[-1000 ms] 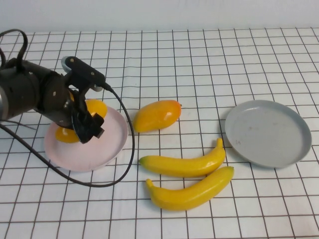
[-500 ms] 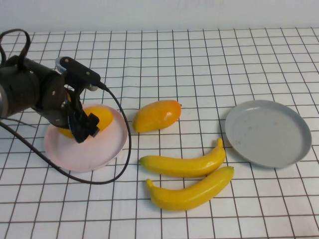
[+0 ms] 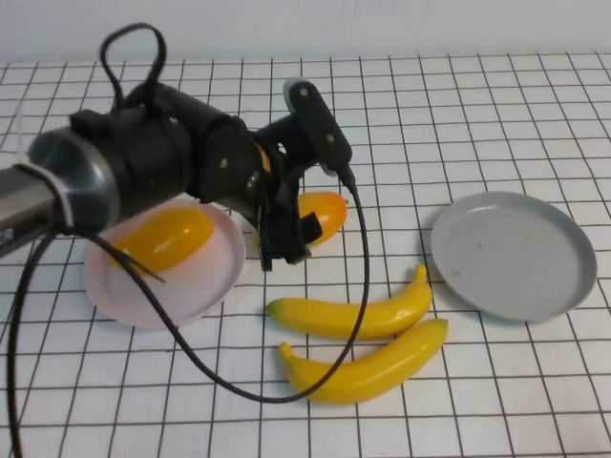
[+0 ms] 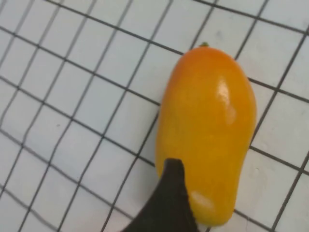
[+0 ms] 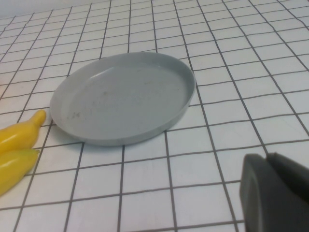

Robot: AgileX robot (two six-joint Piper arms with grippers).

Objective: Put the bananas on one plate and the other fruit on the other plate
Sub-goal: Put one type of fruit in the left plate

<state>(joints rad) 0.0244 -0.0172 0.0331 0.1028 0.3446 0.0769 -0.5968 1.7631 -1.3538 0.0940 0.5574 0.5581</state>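
**Operator:** While I hold the left gripper (image 3: 286, 239) above the table, item one: loose mango-like fruit (image 3: 310, 218), lying on the checked cloth between the pink plate (image 3: 205, 277) and the bananas, apart from both. In the left wrist view the same fruit (image 4: 207, 130) sits right under one dark fingertip (image 4: 169, 203). My claw is spread wide and pinches nothing.

**Clerk:** Handling notes?

**Operator:** Glossy, rigid-looking shell; I judge it light, hard and slippery, likely to roll or squirt out of a tip pinch. I'd take it across the plump middle, fingers on the two long flanks, not at the tapered end.

**Clerk:** The remaining stock?

**Operator:** Second mango-like fruit (image 3: 162, 239), already on the pink plate. Two bananas (image 3: 358, 315), side by side on the cloth near the grey-blue plate (image 3: 573, 277), which holds nothing. Same shiny finish; I'd grip each at mid-length, across the curve.

**Clerk:** Right arm?

**Operator:** Right gripper (image 5: 273, 193) parked beside the grey-blue plate (image 5: 72, 96), fingers pressed together, empty.

**Clerk:** Brands, labels, writing?

**Operator:** None legible. There may be a mark on the arm's grey sleeve at the high view's left edge, but I can't read it.
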